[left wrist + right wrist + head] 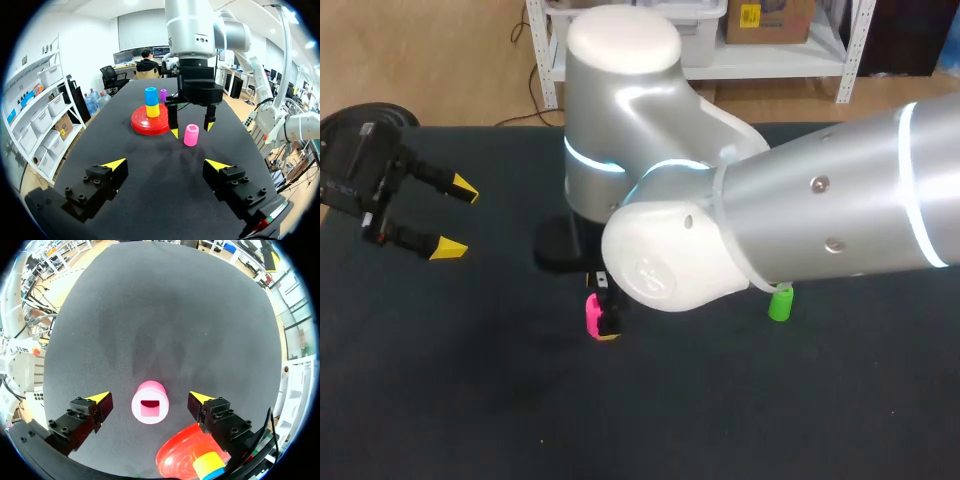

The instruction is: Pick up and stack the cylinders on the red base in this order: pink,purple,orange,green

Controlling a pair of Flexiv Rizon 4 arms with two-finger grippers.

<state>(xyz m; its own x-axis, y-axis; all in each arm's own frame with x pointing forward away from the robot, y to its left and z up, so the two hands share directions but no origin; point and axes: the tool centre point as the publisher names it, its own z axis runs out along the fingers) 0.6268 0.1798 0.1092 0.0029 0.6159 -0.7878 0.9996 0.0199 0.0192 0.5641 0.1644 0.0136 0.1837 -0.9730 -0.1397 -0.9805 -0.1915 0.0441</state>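
Pink cylinder (150,402) upright mid-table, slot in top. Red base (141,126) just beside it, yellow cylinder (152,110) and blue cylinder (151,96) stacked on it. Purple cylinder (163,94) upright beyond base. Green cylinder (780,302) upright, well apart.

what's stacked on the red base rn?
A yellow cylinder with a blue cylinder on top. In the head view the right arm covers the red base.

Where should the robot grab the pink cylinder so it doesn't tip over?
By its round side wall, coming straight down from above. The pink cylinder stands upright, apart from the red base, so its curved sides are free all round. The right gripper hangs open over it, one finger on each side; closing there, probably near mid-height, should hold it steady.
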